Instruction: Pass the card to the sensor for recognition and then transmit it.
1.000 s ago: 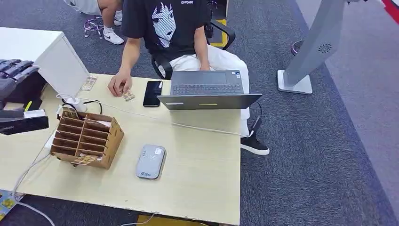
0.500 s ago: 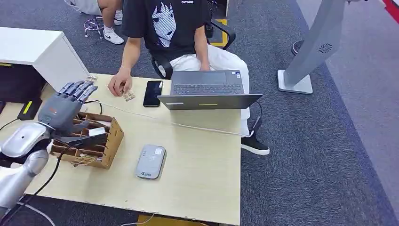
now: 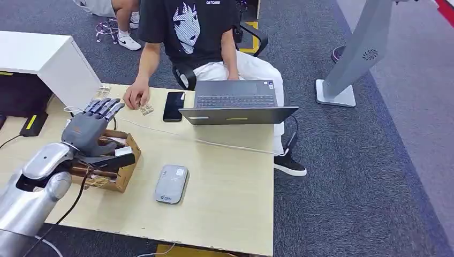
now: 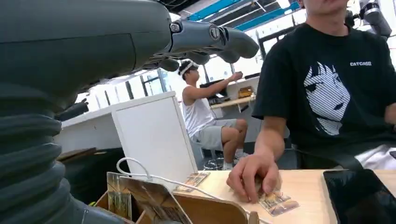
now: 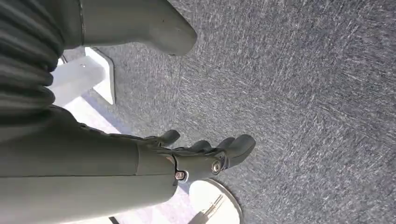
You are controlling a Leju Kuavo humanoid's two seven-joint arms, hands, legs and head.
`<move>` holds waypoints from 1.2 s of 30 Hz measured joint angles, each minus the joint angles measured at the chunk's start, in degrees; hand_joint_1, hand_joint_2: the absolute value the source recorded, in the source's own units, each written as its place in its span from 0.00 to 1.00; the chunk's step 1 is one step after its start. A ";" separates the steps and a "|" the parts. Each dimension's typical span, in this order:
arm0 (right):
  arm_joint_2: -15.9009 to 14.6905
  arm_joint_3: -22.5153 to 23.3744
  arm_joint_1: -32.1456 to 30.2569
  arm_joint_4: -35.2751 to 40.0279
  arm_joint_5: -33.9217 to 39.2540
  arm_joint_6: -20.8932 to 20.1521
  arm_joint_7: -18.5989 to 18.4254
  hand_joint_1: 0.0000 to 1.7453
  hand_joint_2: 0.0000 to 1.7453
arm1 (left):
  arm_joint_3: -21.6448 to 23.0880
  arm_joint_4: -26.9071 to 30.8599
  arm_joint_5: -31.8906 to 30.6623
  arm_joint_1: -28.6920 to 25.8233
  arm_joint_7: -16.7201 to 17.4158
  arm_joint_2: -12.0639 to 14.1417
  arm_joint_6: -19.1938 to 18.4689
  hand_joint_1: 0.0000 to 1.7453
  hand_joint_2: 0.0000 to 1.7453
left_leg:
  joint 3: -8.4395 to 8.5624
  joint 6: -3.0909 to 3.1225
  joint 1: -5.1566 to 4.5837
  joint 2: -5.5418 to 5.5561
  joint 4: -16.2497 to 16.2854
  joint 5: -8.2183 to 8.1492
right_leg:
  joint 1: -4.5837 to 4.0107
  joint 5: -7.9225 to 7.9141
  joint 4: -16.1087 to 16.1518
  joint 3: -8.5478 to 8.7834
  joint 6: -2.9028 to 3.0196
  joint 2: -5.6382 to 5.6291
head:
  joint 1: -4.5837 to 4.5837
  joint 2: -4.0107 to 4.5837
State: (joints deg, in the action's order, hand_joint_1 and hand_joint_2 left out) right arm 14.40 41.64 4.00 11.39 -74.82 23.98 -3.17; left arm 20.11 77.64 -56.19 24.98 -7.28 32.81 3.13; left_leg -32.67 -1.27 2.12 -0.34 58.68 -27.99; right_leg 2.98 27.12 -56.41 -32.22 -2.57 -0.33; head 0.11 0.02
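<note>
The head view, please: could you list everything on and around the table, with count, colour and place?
Table: one, light wood, centre.
Card holder: one, brown cardboard, table's left, under the left hand.
Sensor: one, grey, beside the holder.
Laptop: one, grey, far edge.
Phone: one, black, beside the laptop.
Cabinet: one, white, far left.
Person: one, black shirt, seated behind the table.
Left hand: grey, fingers spread.
Right hand: dark, hanging over carpet.

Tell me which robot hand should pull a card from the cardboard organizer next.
Left. The left robot hand hovers open directly over the cardboard organizer holding the cards. The right robot hand hangs over the carpet, away from the table.
</note>
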 joint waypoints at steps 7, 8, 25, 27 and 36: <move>0.00 0.02 0.00 0.00 0.02 0.00 0.00 0.00 1.00 | -0.13 -0.52 0.15 0.04 -0.11 -0.33 -0.86 0.00 1.00 | 0.00 0.00 0.00 0.00 0.00 0.00 | -0.01 0.00 0.00 -0.01 0.00 0.00 | -0.02 0.00; 0.00 0.00 -0.01 0.00 0.02 0.00 0.00 0.00 1.00 | -0.15 -0.57 0.15 0.05 -0.11 -0.35 -0.88 0.00 1.00 | 0.00 0.00 0.00 0.00 0.00 0.00 | -0.01 0.00 0.00 -0.01 0.00 0.00 | -0.02 0.00; 0.00 0.09 -0.16 0.00 1.25 0.22 0.85 0.00 1.00 | 0.06 -1.11 4.48 3.36 -0.57 4.59 -12.11 0.00 1.00 | 0.00 -0.01 0.02 -0.01 0.00 0.01 | -0.01 0.00 -0.01 -0.03 0.00 -0.02 | 0.00 0.00; 0.00 0.09 -0.17 0.00 1.25 0.22 1.05 0.00 1.00 | 0.35 -1.20 5.49 4.04 -0.55 5.55 -14.37 0.00 1.00 | 0.00 0.00 0.01 -0.02 0.00 0.01 | -0.01 0.00 -0.01 -0.03 0.00 -0.02 | -0.02 0.00; -0.02 0.63 -0.29 0.00 1.33 0.31 1.35 0.00 1.00 | 4.06 -2.14 9.09 7.43 -0.07 8.96 -16.79 0.00 1.00 | 0.00 0.00 0.01 -0.02 0.00 0.01 | -0.01 0.00 -0.01 -0.03 0.00 -0.03 | -0.02 0.00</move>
State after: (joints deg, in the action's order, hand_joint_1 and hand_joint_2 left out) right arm 14.38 42.27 3.71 11.39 -73.48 24.28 -1.81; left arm 24.17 75.49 -47.10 32.41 -7.34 41.77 -13.66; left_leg -32.67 -1.28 2.13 -0.36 58.68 -27.98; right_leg 2.97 27.12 -56.42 -32.24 -2.56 -0.35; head 0.09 0.02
